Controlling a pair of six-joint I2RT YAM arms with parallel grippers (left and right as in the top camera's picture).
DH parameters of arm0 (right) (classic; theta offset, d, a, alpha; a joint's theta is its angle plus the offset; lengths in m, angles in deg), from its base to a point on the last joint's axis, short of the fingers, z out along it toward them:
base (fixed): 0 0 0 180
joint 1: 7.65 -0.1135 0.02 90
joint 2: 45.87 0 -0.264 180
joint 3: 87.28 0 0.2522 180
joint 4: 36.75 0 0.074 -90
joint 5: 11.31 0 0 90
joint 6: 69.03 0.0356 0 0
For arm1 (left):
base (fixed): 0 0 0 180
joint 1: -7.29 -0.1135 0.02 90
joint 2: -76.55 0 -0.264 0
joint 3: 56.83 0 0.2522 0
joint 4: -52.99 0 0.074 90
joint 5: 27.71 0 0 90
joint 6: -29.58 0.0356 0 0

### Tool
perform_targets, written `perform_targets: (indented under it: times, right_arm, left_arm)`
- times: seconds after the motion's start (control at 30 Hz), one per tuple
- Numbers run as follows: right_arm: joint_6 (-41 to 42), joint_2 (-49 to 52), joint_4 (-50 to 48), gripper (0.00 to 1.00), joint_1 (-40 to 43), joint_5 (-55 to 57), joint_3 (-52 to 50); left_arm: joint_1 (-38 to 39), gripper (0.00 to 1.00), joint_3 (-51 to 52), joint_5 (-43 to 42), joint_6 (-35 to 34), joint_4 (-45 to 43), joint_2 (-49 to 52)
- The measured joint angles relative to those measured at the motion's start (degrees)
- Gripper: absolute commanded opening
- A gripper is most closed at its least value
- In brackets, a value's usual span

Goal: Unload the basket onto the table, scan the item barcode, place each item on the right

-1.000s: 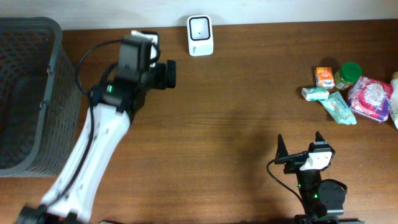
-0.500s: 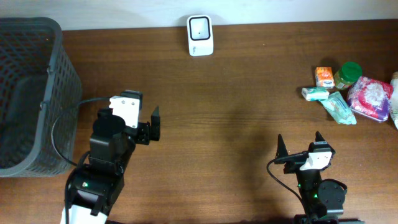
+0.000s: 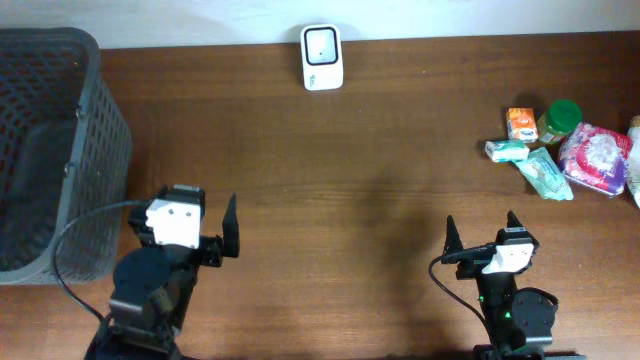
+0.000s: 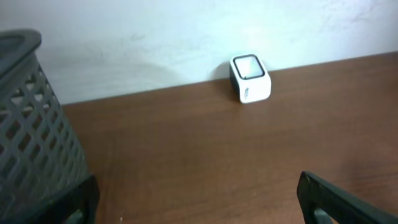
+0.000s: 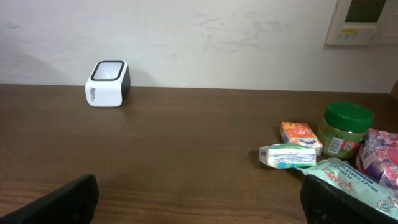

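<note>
The scanner (image 3: pixel 322 57) at top centre is laid lengthwise top-to-bottom, window end uppermost. The left gripper (image 4: pixel 198 190), withdrawn to lower left, and the right gripper (image 3: pixel 482 232) are held agape, empty.

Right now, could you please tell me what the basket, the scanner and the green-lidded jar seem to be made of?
Basket: probably matte dark-grey plastic, moulded lattice walls.
Scanner: smooth white plastic shell, dark-rimmed pale glassy window.
Jar: green lid looks plastic; body glass or plastic, unclear.
</note>
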State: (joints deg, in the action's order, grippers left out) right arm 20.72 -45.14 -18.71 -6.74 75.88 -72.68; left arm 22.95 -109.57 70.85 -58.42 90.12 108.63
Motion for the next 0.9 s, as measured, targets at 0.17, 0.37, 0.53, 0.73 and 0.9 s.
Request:
perform_targets:
  times: [0.17, 0.37, 0.53, 0.73, 0.9]
  right_arm:
    - [0.0, 0.0, 0.0, 0.99, 0.0, 0.0, 0.0]
    - [0.0, 0.0, 0.0, 0.99, 0.0, 0.0, 0.0]
    - [0.0, 0.0, 0.0, 0.99, 0.0, 0.0, 0.0]
    - [0.0, 0.0, 0.0, 0.99, 0.0, 0.0, 0.0]
    - [0.0, 0.0, 0.0, 0.99, 0.0, 0.0, 0.0]
  left_arm:
    - [0.0, 0.99, 5.7, 0.3, 0.2, 0.0, -3.8]
    - [-1.7, 0.99, 12.6, 1.1, 0.2, -0.5, -15.6]
    - [-6.8, 0.99, 15.6, 0.2, 0.3, -2.3, -22.9]
    - [-15.3, 0.99, 23.8, -7.3, 2.0, -12.9, -29.2]
    - [-17.4, 0.99, 32.4, -11.3, 3.0, -26.7, -31.2]
